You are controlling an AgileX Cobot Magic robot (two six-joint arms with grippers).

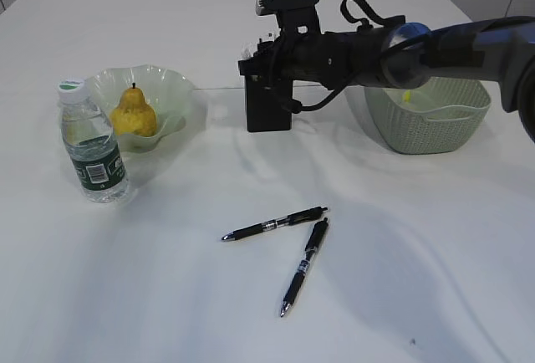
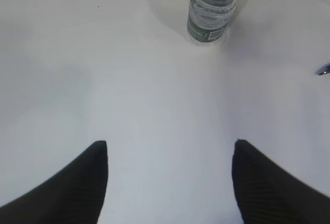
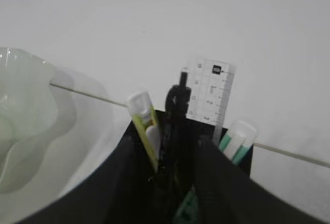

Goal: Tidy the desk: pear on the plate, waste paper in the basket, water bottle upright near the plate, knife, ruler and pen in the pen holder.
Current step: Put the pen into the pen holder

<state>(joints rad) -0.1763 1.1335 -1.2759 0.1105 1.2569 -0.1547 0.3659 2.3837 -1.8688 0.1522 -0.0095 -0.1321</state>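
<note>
two pens [image 1: 288, 246] lie loose; arm hides pen holder [image 1: 267, 112] top.

Legible text: none confirmed. Water bottle [image 1: 90, 147] carries a dark green label [image 1: 99, 171] with a white panel resembling a barcode; lettering too small to read. Same label seen from the left wrist view [image 2: 206, 30], white script blurred, not decipherable. Clear ruler [image 3: 210, 96] standing in the pen holder [image 3: 154, 182] shows graduation marks and faint figures, plus a small black square mark [image 3: 217, 69] near its top corner; none readable. Pens [image 1: 288, 246] on the desk: silver bands, no readable print.
</note>
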